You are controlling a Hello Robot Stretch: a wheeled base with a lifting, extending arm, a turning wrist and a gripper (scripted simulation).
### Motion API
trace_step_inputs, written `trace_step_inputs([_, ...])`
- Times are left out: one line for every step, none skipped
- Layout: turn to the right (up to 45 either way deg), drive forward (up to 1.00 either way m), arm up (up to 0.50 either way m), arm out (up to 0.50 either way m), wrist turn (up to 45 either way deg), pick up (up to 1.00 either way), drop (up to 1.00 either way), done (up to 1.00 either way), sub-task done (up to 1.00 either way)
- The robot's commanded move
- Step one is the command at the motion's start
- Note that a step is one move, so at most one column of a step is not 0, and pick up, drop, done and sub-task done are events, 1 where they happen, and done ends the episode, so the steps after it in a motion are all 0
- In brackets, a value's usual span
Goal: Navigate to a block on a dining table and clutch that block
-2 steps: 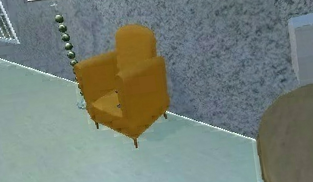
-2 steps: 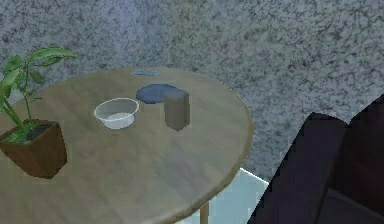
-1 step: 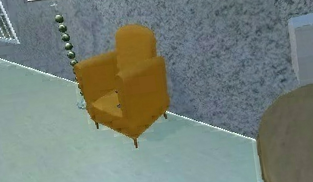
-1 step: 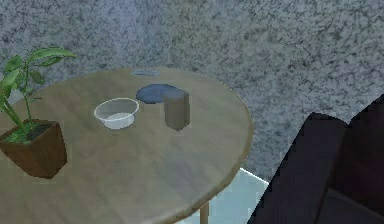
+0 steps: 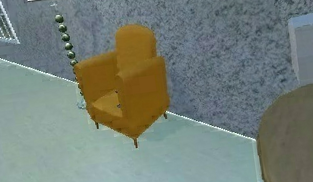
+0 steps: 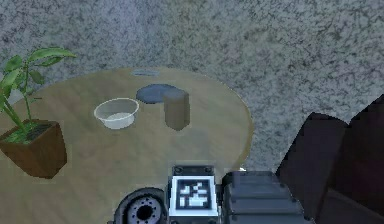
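- The block (image 6: 177,110), brown and upright, stands near the middle of the round worktop (image 6: 120,165), with its long axis vertical.
- The hand (image 6: 140,210) is a dark round body at the near edge, just left of a white marker (image 6: 195,194). Its fingers cannot be made out, so I cannot tell whether they are spread or pressed together, or whether it holds anything.
- The relation that matters: the block lies farther out across the worktop from the hand and slightly right of it, almost in line with the marker. The next move probably calls for a reach outward with little sideways shift.
- A white bowl (image 6: 117,113) sits left of the block, apart from it. A grey plate (image 6: 155,93) lies just beyond the block, and whether they touch cannot be told.
- A pot (image 6: 35,150) with a plant stands at the left, and a dark chair (image 6: 330,160) at the right. Both are well apart from the block.
- The forward view gives an orange armchair (image 5: 125,83) and a lamp (image 5: 66,45) by the wall, with the worktop's rim and the pot at its lower right. The block, bowl and plate appear in the arm side view, the better one for judging the reach.
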Motion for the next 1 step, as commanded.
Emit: trace_step_inputs([0.0,0.00,0.00,0.50,0.0,0.00,0.00,0.00,0.00])
